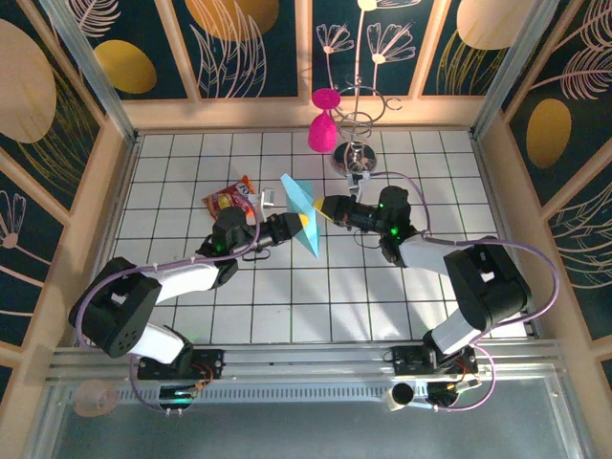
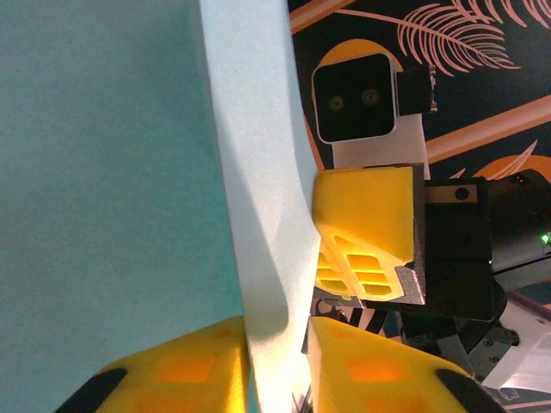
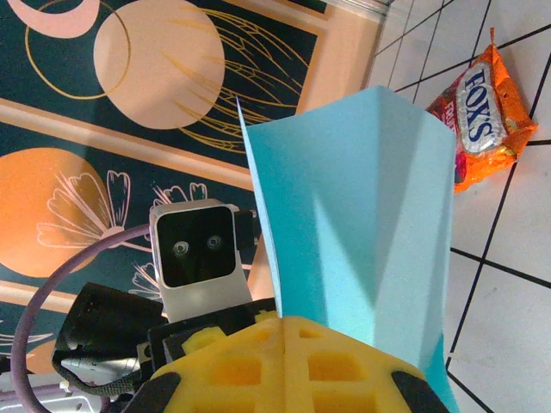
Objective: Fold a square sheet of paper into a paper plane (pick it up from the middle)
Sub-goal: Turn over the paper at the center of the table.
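Well, the sheet of paper [image 1: 302,212] stands on edge at the centre of the overhead view, held clear of the worktop [image 1: 382,296]. It looks feather-light, floppy and easily crumpled, so I'd take it on the crease, low down. The right fingers [image 3: 258,370] are pressed together, pinching its lower edge. The left fingers [image 2: 185,372] flank the fold closely; whether they bite, I cannot tell. Its bottom is hidden behind them, and the folds are hard to count.
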`<act>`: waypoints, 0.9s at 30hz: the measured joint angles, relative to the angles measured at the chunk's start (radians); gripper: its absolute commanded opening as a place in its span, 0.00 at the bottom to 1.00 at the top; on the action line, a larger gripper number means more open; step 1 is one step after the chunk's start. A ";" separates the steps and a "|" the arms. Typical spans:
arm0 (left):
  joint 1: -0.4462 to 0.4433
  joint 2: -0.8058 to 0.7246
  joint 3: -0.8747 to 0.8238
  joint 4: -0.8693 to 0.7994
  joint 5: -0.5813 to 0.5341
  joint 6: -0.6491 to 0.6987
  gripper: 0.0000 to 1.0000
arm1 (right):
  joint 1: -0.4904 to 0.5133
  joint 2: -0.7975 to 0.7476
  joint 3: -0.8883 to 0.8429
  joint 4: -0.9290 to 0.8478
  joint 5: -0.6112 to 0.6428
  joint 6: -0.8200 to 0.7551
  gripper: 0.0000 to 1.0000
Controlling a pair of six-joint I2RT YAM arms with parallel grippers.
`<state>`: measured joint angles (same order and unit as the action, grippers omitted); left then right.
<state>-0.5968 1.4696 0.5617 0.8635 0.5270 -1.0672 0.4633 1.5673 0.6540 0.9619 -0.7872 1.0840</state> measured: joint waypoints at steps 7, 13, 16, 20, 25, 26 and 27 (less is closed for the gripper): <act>0.000 -0.011 0.000 -0.016 -0.005 0.023 0.09 | -0.006 -0.005 0.000 -0.053 0.012 -0.016 0.34; 0.000 -0.054 0.027 -0.173 -0.055 0.123 0.08 | -0.039 -0.119 -0.001 -0.286 0.126 -0.150 0.47; 0.000 -0.069 0.080 -0.317 -0.113 0.203 0.08 | -0.048 -0.196 0.006 -0.415 0.216 -0.233 0.50; -0.009 -0.069 0.204 -0.575 -0.256 0.326 0.08 | -0.049 -0.261 0.024 -0.568 0.353 -0.324 0.53; -0.053 -0.009 0.426 -0.911 -0.526 0.462 0.08 | -0.050 -0.323 0.025 -0.734 0.534 -0.399 0.54; -0.063 0.011 0.465 -0.962 -0.581 0.478 0.07 | -0.051 -0.332 0.025 -0.756 0.562 -0.405 0.54; -0.075 0.038 0.506 -1.019 -0.640 0.494 0.07 | -0.052 -0.344 0.025 -0.782 0.593 -0.411 0.54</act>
<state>-0.6720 1.5074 1.0679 -0.1555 -0.1131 -0.5728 0.4114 1.2236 0.6788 0.1795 -0.1944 0.6727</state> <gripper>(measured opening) 0.076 0.540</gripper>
